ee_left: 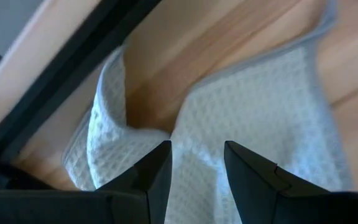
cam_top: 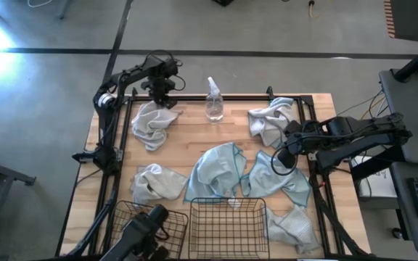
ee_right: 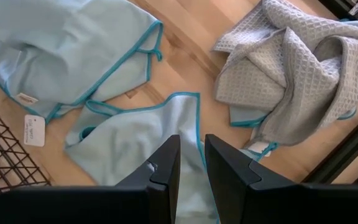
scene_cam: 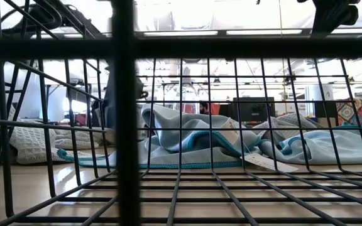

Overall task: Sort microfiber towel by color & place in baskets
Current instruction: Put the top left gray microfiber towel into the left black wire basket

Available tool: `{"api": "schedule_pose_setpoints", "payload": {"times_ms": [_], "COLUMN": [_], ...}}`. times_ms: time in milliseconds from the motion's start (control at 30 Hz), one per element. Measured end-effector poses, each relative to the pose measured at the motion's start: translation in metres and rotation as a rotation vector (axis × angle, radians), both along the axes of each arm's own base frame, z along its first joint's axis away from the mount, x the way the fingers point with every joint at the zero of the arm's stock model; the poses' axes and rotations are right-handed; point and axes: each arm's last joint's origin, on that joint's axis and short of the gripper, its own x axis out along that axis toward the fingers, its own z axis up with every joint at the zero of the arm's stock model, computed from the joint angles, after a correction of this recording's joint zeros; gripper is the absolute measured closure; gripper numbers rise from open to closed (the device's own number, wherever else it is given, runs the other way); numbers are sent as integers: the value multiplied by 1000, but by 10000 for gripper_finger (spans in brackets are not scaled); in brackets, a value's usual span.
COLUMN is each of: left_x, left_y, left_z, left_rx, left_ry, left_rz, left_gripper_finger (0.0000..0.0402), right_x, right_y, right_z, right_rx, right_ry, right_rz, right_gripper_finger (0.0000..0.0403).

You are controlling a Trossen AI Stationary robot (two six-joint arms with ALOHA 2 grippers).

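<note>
- Left basket (cam_top: 147, 225) partly hidden by a dark mount; right basket (cam_top: 227, 226) cut off at the frame edge.
- Towels on tabletop (cam_top: 194, 134): four grey-white, two light blue; both baskets hold none.
- Left fingers (ee_left: 194, 180) slightly apart over grey-white towel (cam_top: 151, 123), gripping nothing.
- Right fingers (ee_right: 191, 174) narrowly parted over blue towel (cam_top: 278, 177), gripping nothing.

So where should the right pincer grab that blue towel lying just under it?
Probably from straight above, at the raised fold of the light blue towel beneath the right pincer. The cloth lies flat and spread, so its edges hug the wood; the bunched ridge ahead of the slightly parted fingers offers something to pinch.

Both arms (cam_top: 133, 76) matte black w/ loose black cabling; end effector fingers (ee_right: 225, 168) dark, wedge-shaped.
</note>
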Motion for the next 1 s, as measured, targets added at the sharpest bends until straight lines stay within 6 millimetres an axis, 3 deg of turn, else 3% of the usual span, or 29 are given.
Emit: {"api": "schedule_pose_setpoints", "payload": {"times_ms": [467,867,1000], "left_x": [-23,-27,-25], "left_y": [7,1,0], "left_z": [-7,-10,-10], "left_rx": [-68,-132,-185], "left_ry": [54,72,-9], "left_rz": [106,126,158], "left_gripper_finger": [269,269,269], "right_x": [0,0,0], "right_y": [0,0,0], "right_z": [0,0,0], "right_rx": [14,13,10], "right_ry": [-4,-3,-1], "right_rz": [-16,-13,-5], "right_gripper_finger": [335,335,335]}}
